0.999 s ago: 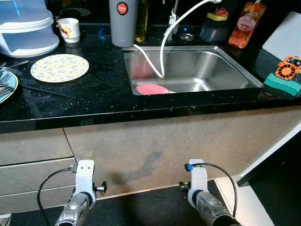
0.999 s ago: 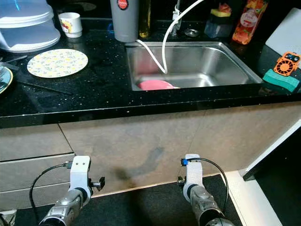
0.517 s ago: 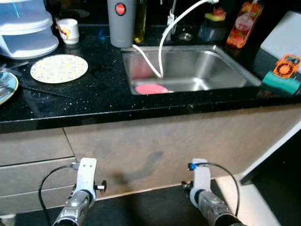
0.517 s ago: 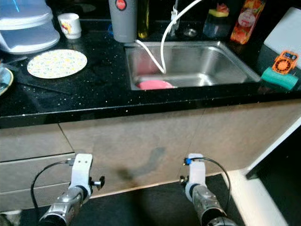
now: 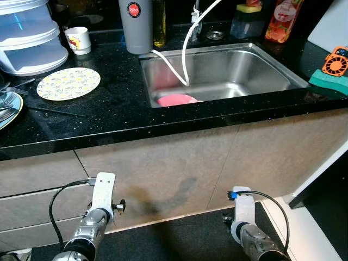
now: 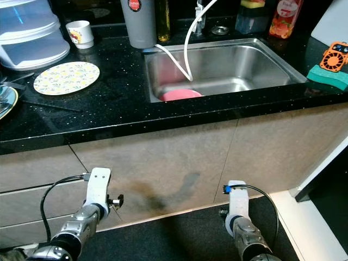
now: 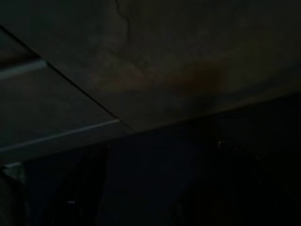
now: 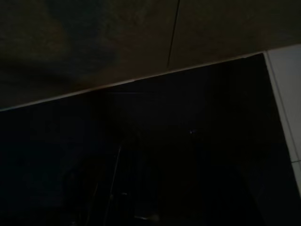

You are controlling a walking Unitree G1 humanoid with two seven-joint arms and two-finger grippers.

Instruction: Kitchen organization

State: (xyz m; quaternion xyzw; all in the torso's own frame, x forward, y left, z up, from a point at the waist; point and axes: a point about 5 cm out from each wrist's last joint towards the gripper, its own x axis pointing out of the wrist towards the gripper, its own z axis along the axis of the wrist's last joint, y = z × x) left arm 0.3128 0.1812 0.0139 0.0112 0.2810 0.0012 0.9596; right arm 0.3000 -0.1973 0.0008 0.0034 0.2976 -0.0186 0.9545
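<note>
While both arms hang low in front of the cabinet fronts [image 5: 163, 163], well below the sink [image 5: 217, 70], the left end effector [image 7: 70, 188] and the right end effector [image 8: 117, 188] are lost in shadow in their wrist views, so whether either one is released or clenched just can't be told. Up on the black speckled tabletop [image 5: 109, 109], using the sink as the landmark: a pink plate [image 5: 176, 100] lies in the basin at its near-left corner, and a white hose [image 5: 187, 49] loops down into the basin from the back. Just behind the sink's left back corner stands a grey cylinder with a red logo [image 5: 134, 24], with a bottle of yellowish oil [image 5: 159, 22] right beside it. Further left of the sink sits a round yellow-flowered plate [image 5: 68, 84] flat on the tabletop, and beyond it a small white mug [image 5: 79, 40] and a stack of clear plastic containers [image 5: 30, 38]. A blue-rimmed plate [image 5: 8, 106] with cutlery on it is at the far left edge. Behind the sink's right back corner there's a red-orange bottle [image 5: 280, 22] and a dark holder with a yellow sponge [image 5: 249, 19]. To the right of the sink lies a green sponge [image 5: 329, 81] with a small orange gadget [image 5: 336, 61] just behind it.
</note>
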